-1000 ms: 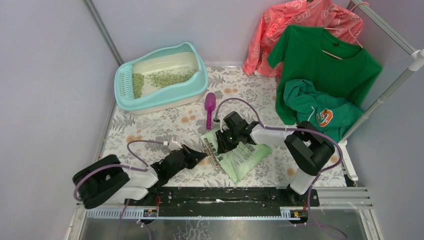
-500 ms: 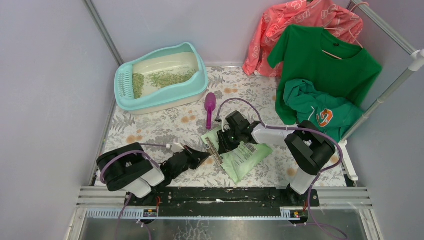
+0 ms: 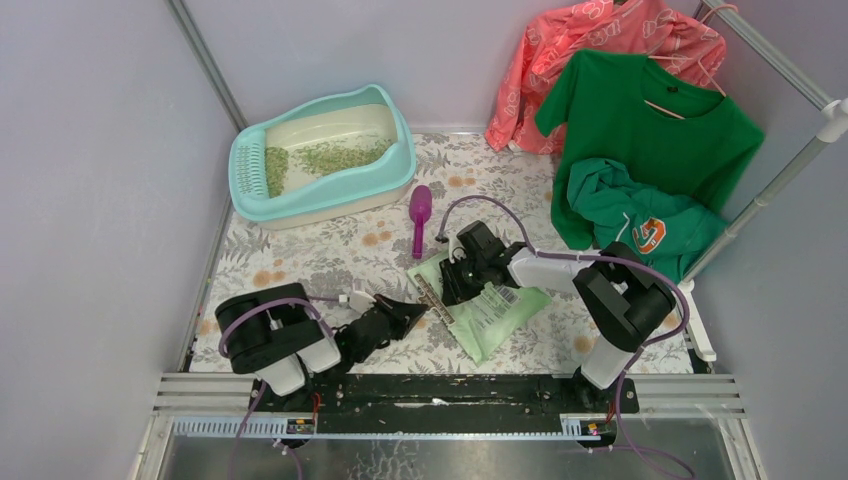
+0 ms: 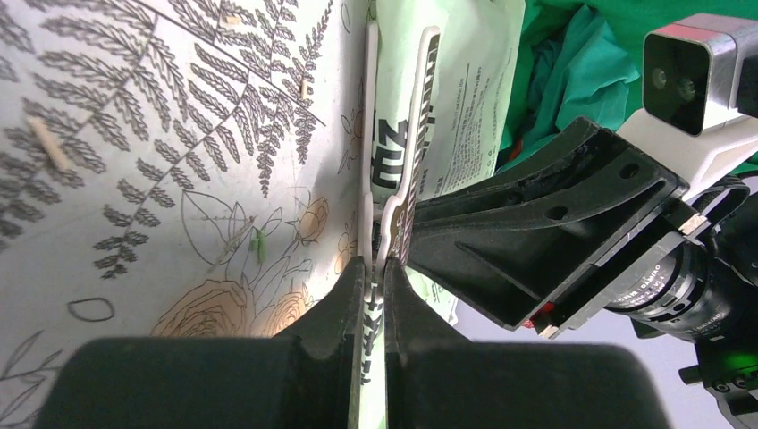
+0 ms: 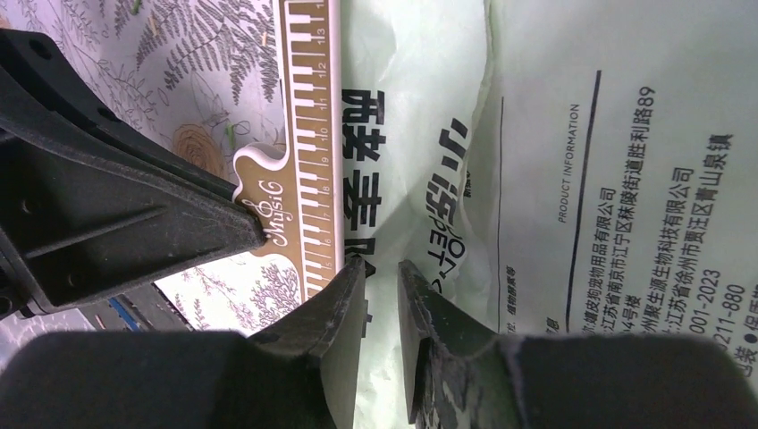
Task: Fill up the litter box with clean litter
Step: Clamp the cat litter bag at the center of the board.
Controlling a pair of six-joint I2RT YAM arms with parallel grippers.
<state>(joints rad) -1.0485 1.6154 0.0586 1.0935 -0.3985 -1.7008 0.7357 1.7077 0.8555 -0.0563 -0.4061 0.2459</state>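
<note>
The turquoise-rimmed litter box [image 3: 402, 160] stands at the far left, its grate end to the left. Pale-green clean litter [image 3: 340, 155] lies thinly in its cream basin. A light green printed bag [image 3: 497, 310] lies flat mid-table, with a brown piano-key clip [image 3: 432, 296] along its left edge. My left gripper [image 3: 414, 312] is shut on the tab on that clip's side. My right gripper [image 3: 457, 283] is slightly open over the bag's film [image 5: 383, 268] right beside the clip [image 5: 308, 134]. The bag's contents are hidden.
A purple scoop [image 3: 420, 216] lies between the bag and the litter box. Green shirts [image 3: 650, 130] and a coral garment [image 3: 600, 50] hang from a rack [image 3: 790, 170] at the right. A few loose pellets [image 4: 46, 143] lie on the fern-print tablecloth.
My left arm has folded in toward the centre, its elbow swinging right. Both grippers, the clip and the bag have shifted slightly right. My left grip is unchanged.
</note>
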